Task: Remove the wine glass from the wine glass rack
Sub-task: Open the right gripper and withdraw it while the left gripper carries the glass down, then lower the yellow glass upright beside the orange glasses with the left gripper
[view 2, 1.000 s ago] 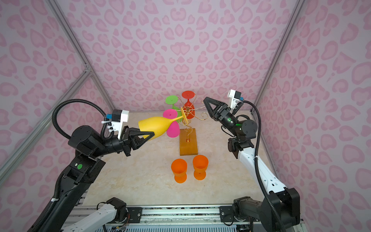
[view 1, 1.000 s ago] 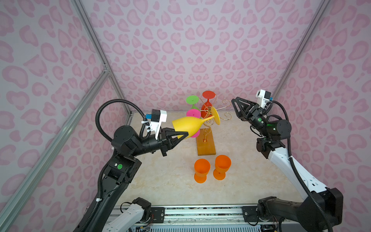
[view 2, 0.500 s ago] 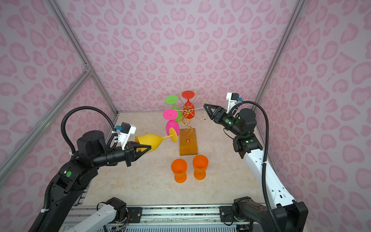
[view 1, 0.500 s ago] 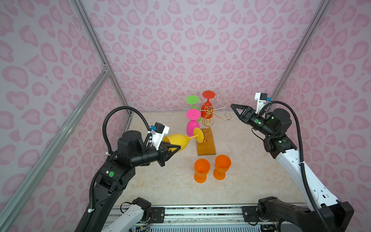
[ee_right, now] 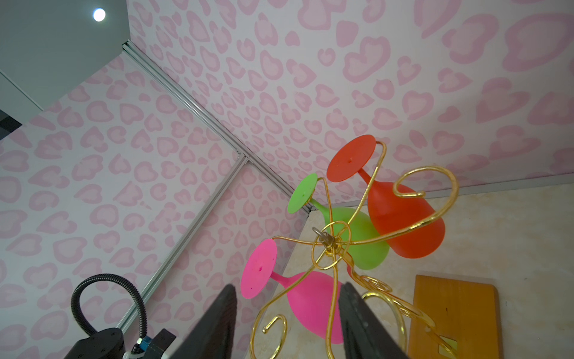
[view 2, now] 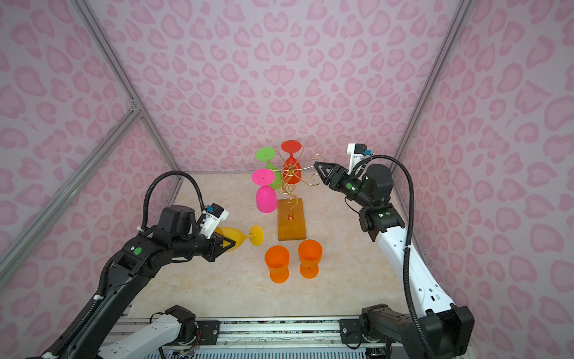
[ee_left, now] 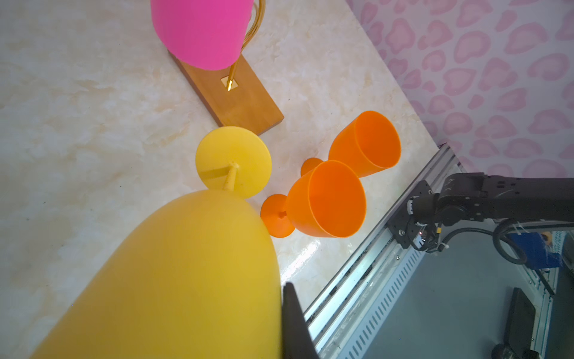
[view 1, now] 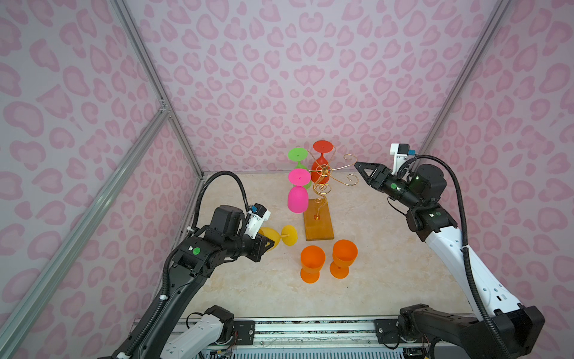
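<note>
Yellow wine glass [view 1: 271,234] lowered, clamped in left pincer [view 1: 266,243]

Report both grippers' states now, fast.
Left gripper: shut on the yellow wine glass.
Right gripper: open, holding nothing, near the rack.

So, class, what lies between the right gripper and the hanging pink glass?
Only the empty gold scroll arms of the wine glass rack lie between the right gripper and the pink glass. This shows in both top views.

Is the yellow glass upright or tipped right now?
Tipped on its side: the yellow glass lies horizontal in the left gripper, its round foot facing sideways.
</note>
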### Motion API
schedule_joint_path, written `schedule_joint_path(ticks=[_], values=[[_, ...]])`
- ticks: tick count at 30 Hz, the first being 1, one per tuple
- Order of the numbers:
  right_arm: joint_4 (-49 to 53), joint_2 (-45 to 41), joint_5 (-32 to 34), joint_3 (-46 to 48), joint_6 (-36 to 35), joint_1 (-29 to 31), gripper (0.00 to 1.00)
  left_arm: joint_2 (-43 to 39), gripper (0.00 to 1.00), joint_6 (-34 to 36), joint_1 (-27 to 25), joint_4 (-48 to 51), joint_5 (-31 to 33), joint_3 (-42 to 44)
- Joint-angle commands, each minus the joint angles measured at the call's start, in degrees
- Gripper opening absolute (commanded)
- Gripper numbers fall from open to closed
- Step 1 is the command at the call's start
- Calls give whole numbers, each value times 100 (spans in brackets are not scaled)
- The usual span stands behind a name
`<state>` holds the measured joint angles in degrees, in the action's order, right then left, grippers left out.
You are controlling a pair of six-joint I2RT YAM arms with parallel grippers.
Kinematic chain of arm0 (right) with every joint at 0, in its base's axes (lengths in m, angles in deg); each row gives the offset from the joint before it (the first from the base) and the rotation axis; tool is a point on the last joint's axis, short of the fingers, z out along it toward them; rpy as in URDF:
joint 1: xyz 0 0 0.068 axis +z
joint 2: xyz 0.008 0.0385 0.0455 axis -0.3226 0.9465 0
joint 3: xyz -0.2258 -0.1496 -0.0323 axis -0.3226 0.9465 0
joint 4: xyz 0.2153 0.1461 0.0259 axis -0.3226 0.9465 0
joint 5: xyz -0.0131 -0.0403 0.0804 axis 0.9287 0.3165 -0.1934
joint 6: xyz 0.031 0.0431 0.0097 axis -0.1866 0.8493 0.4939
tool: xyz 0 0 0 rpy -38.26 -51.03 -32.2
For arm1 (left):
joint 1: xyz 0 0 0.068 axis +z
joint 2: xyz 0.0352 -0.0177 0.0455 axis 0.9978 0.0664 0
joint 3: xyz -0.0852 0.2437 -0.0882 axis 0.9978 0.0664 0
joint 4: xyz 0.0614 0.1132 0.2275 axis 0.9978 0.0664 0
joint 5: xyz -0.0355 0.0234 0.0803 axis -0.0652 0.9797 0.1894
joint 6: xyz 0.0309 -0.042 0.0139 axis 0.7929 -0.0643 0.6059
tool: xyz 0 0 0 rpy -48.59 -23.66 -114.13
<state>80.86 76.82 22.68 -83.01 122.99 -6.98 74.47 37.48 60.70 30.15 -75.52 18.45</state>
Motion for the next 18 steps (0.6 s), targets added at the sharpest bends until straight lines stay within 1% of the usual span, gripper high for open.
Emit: schedule_joint_path(ticks=[1, 5, 8, 18], values=[[85, 34, 51, -7, -134, -12, 53, 252, 2, -4, -131, 91, 553, 40], [258, 17, 132, -33, -281, -9, 53, 710, 2, 3, -466, 207, 994, -43], [370, 7, 183, -30, -349, -23, 53, 1018, 2, -13, -731, 306, 1175, -137], [430, -10, 238, 61, -366, -94, 53, 1841, 2, -196, -1288, 1039, 1890, -581]])
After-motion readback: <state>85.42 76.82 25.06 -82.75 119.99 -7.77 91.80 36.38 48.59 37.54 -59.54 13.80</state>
